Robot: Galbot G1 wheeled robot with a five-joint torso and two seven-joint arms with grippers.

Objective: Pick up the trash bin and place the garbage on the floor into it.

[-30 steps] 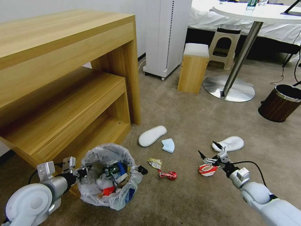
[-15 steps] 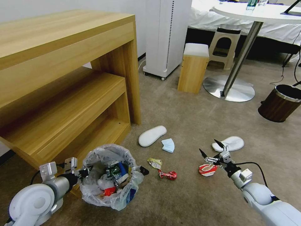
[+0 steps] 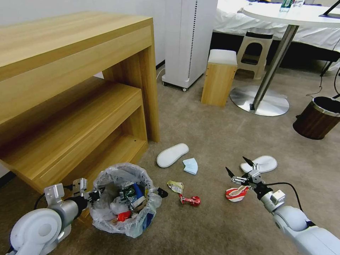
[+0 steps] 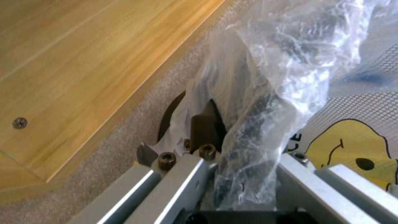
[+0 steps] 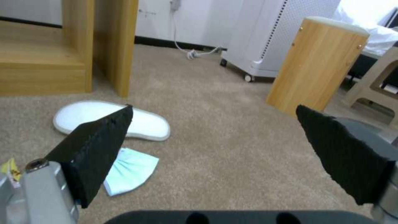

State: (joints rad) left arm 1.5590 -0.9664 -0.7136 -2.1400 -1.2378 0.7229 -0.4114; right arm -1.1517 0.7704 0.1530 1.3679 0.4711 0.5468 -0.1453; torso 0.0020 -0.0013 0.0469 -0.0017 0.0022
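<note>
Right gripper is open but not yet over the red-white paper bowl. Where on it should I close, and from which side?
Probably the bowl's raised rim. The red-white paper bowl lies crushed and tipped on the floor, its white inside facing up, so the body is too flat to span. Bring the right gripper, open but still high and pointing nearly level, over it and straight down with one finger inside the rim and one outside.
</note>
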